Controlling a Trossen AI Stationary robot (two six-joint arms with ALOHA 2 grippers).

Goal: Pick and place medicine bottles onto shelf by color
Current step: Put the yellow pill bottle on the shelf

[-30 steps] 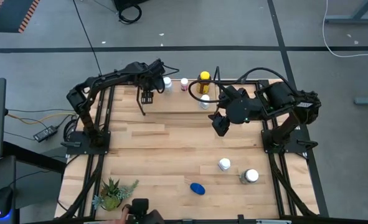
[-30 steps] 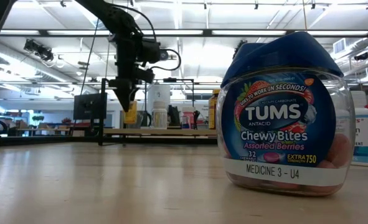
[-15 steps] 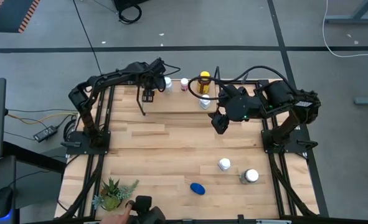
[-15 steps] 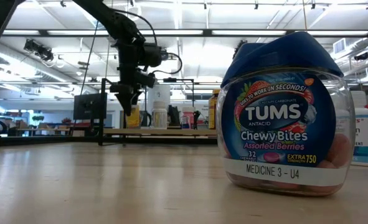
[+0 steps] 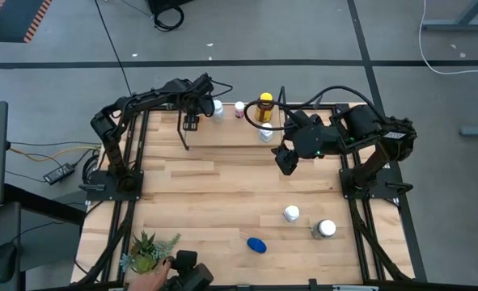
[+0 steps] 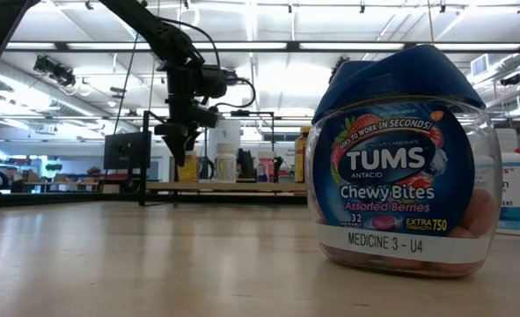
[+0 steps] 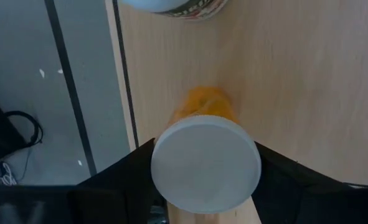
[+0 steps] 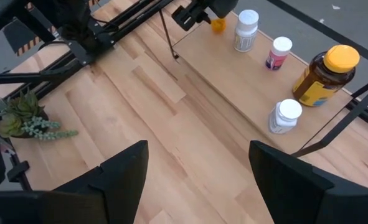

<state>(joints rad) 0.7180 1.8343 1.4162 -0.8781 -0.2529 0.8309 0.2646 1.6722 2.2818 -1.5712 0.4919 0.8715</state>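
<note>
Left gripper (image 5: 192, 123): over the shelf's left end, clamped on a small orange bottle (image 7: 203, 107) with a white cap — seen best from the left wrist, cap between the fingers (image 7: 124, 177).
Right gripper (image 5: 284, 160): above the table (image 5: 222, 202) just near of the shelf's right part, jaws apart, nothing between.
Shelf (image 5: 230, 129): at the table's far edge; holds, left to right, a white bottle (image 5: 217, 107), a pink-labelled bottle (image 8: 278, 52), a yellow bottle (image 5: 264, 106), with another white bottle (image 5: 266, 132) at the near edge.
Low view: blue-capped Tums bottle (image 6: 402, 167) close up, filling the right side and hiding the shelf's right end.
Open room: bare wood across the table's middle and left.
Near right: two white-capped bottles (image 5: 291, 214) (image 5: 326, 229) and the blue one.
Near left: plant (image 5: 145, 250) beside a hand (image 5: 154, 279) at the near edge.
</note>
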